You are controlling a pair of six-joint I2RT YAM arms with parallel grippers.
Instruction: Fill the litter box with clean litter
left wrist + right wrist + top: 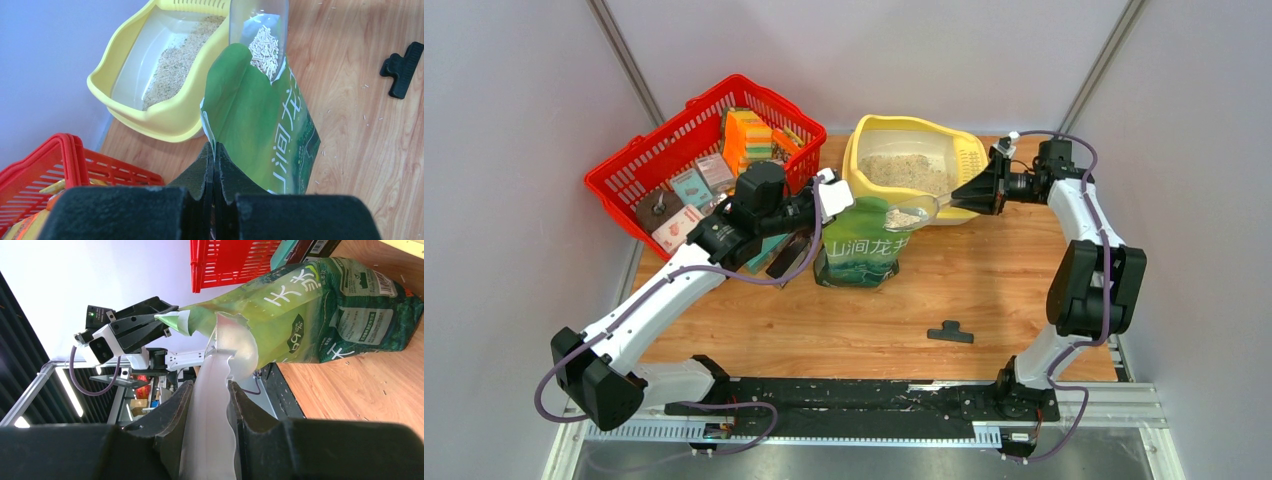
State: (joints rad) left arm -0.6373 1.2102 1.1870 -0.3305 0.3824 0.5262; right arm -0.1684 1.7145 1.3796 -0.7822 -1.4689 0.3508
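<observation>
- Nearest the left wrist lens, the left gripper [213, 150] was pinched flat on the top edge of the green bag [260, 125], with no gap between its fingers.
- Nearest the right wrist lens, the right gripper [210, 390] was clamped on the handle of a clear scoop [231, 352]. The scoop's bowl reached to the bag's open mouth, and its load was hidden from this side.
- The left wrist view showed that load: pale pellets of clean litter [264, 47] in the bowl, just above the bag's rim. Whether the scoop touched the bag could not be told.
- That view also showed the litter box [165, 122] just behind the bag. Granules were spread over part of its white basin, and bare plastic showed at one side.
- Only the top view gave the whole layout. The bag stood upright mid-worktop [824, 320], with the litter box at the far edge.
- A red basket [639, 165] of packets stood to the left, and a black clip [950, 331] lay alone nearer the arm bases.
</observation>
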